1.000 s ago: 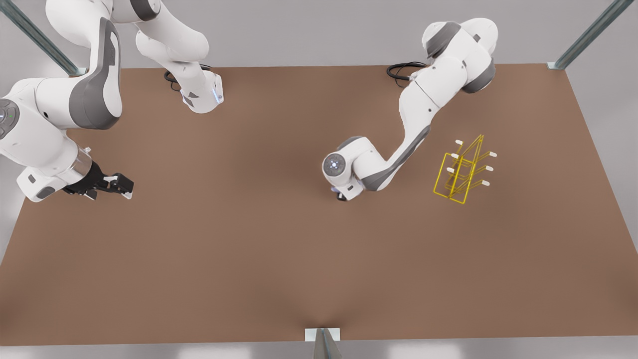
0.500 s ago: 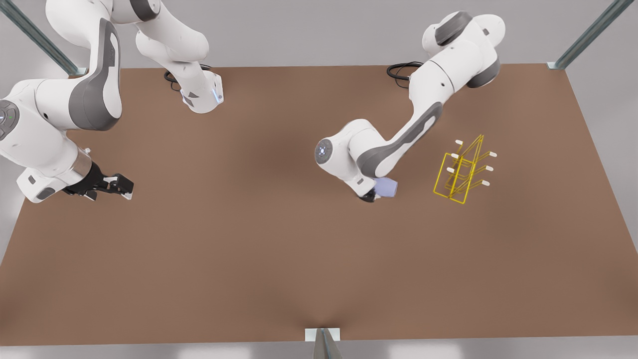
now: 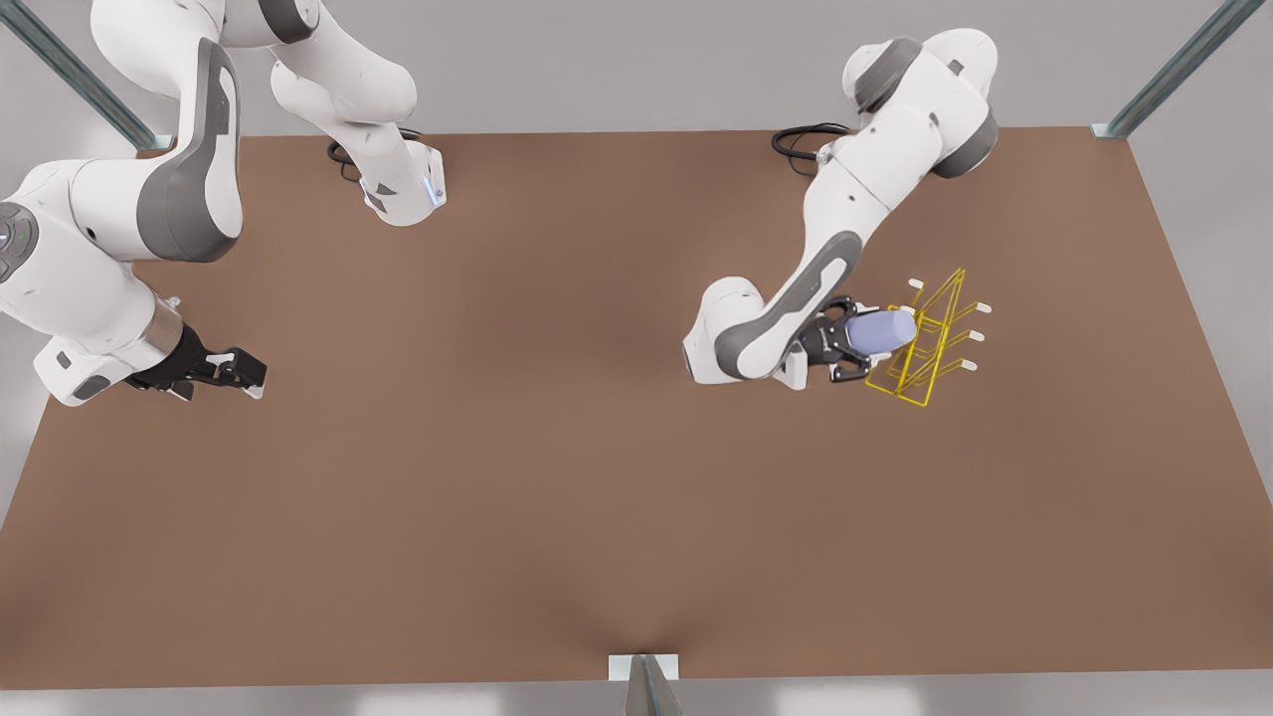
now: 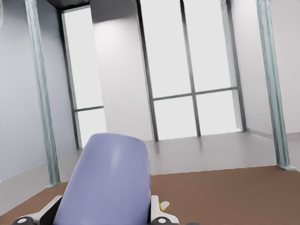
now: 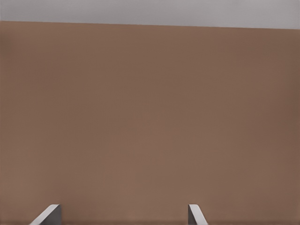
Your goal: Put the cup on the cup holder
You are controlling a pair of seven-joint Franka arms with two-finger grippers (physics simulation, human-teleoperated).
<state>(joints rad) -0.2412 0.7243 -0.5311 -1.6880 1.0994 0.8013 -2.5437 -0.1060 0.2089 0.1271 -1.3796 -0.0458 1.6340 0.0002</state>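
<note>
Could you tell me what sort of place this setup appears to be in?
Probably a simulated robot-lab workcell. A bare brown table carries two white arms; the left gripper holds the cup at the cup holder, the right gripper waits open, with metal frame posts and tall windows behind.

Left gripper (image 3: 857, 350) clamps the cup (image 3: 881, 329), which overlaps the holder (image 3: 920, 343) in the front view; contact unclear. Its pegs block that side. Open table (image 3: 557, 497) all round otherwise. Right gripper (image 3: 242, 373) waits at the front view's left, fingers (image 5: 47, 215) spread, well apart.
</note>
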